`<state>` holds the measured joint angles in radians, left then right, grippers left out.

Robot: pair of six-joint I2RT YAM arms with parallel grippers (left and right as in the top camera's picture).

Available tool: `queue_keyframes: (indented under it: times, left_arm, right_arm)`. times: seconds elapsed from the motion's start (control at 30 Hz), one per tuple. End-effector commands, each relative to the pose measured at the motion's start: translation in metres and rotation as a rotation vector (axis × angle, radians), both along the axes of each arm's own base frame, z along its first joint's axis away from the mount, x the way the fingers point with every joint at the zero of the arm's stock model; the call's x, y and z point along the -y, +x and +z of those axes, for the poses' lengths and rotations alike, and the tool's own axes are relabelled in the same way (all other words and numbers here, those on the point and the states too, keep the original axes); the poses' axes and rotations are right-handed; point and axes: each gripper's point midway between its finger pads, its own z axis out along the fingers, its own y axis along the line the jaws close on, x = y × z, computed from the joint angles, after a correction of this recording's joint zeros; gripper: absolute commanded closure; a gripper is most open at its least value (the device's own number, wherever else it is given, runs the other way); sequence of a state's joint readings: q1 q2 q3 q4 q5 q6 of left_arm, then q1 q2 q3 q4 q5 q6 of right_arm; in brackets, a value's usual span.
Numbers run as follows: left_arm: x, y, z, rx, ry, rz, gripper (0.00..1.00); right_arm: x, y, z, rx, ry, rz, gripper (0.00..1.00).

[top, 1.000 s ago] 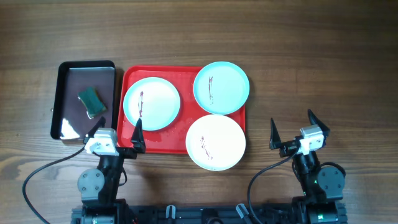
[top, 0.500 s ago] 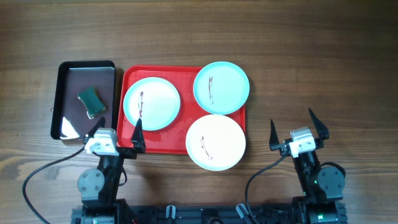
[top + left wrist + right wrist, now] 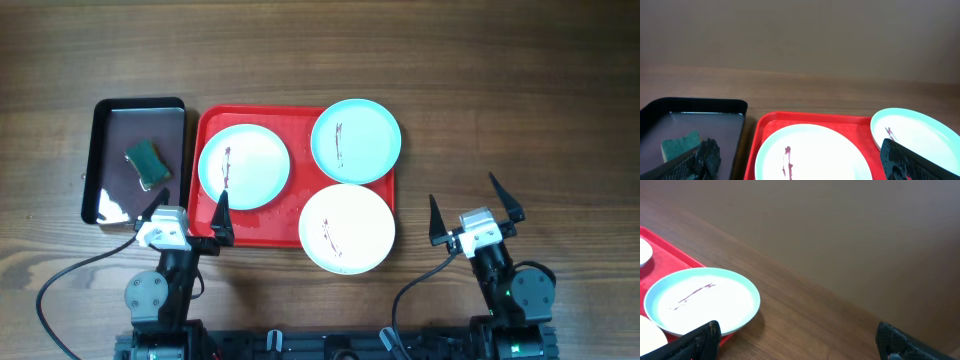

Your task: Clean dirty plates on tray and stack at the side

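Note:
The red tray holds three plates with dark smears: a white plate at its left, a pale turquoise plate at its back right, and a white plate at its front right that overhangs the rim. My left gripper is open and empty at the tray's front left corner. In the left wrist view the left white plate lies between its fingers. My right gripper is open and empty over bare table right of the tray. The right wrist view shows the turquoise plate.
A black tray stands left of the red tray with a green sponge in it; both also show in the left wrist view, the tray and the sponge. Bare wooden table lies right of the red tray.
My right gripper has shifted a little to the left and turned slightly toward the red tray. The left arm and the plates have not moved.

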<state>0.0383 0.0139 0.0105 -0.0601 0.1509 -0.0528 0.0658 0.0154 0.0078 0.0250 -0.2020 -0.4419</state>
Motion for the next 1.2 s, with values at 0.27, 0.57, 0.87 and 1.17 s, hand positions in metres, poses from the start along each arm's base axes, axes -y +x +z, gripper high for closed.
queue_keyframes:
  times: [0.27,0.57,0.87,1.17]
  left_arm:
    - [-0.004,-0.001,0.010,0.014,-0.067,0.028,0.00]
    - [-0.004,-0.007,0.033,-0.039,-0.153,0.039,0.00]
    - [-0.004,0.001,0.062,-0.106,-0.197,0.048,0.00]
    - [-0.006,0.029,0.087,-0.220,-0.296,0.080,0.00]
  right_arm:
    - [-0.012,-0.009,0.035,0.019,0.270,0.096,0.00]
    - [-0.035,-0.017,0.061,-0.065,0.390,0.245,0.00]
    - [-0.047,0.004,0.107,-0.160,0.402,0.295,0.00]
    - [-0.080,0.027,0.133,-0.454,0.486,0.463,0.00]
